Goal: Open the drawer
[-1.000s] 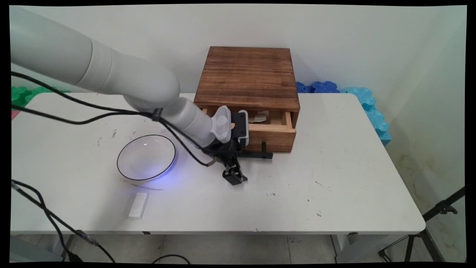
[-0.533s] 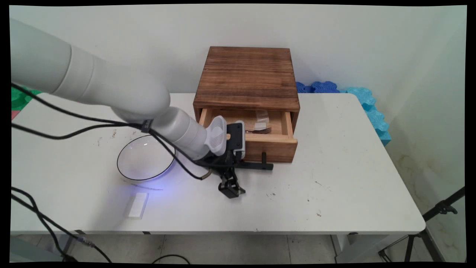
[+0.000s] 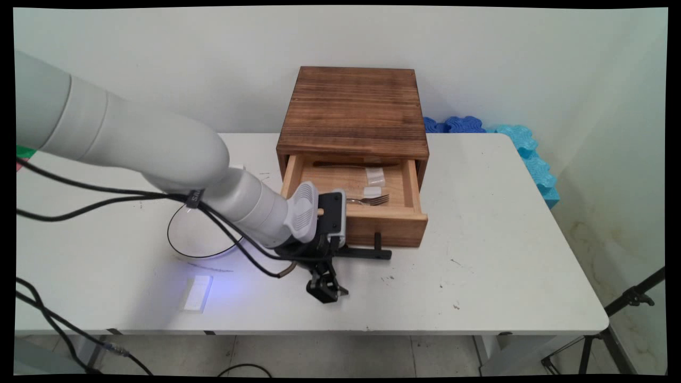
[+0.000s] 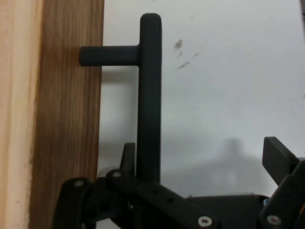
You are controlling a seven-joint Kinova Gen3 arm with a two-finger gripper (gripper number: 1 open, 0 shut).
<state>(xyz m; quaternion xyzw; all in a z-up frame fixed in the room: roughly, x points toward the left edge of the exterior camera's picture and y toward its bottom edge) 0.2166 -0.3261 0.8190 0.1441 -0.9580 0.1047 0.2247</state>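
A dark wooden box point(image 3: 354, 109) stands at the back of the white table point(image 3: 479, 287). Its light wooden drawer point(image 3: 393, 231) is pulled well out toward the near side. Inside lie a fork point(image 3: 372, 200), small white pieces point(image 3: 374, 175) and a long dark utensil point(image 3: 351, 164) at the back. My gripper point(image 3: 330, 268) point(image 4: 204, 155) is open at the left end of the drawer's black bar handle point(image 3: 367, 254) point(image 4: 148, 95). One finger point(image 4: 128, 155) sits behind the bar, between it and the drawer front point(image 4: 66, 119). The other finger point(image 4: 279, 155) stands far off on the near side.
A white plate with a dark rim point(image 3: 181, 242) sits left of the drawer, partly behind my arm. A small white block point(image 3: 197, 293) lies near the front edge. Blue foam mats point(image 3: 511, 138) lean at the back right. A black tripod point(image 3: 628, 303) stands off the table's right.
The drawer has slid farther out toward the near edge, and more of its inside shows. My gripper moved the same way with the handle. The arm now covers part of the plate.
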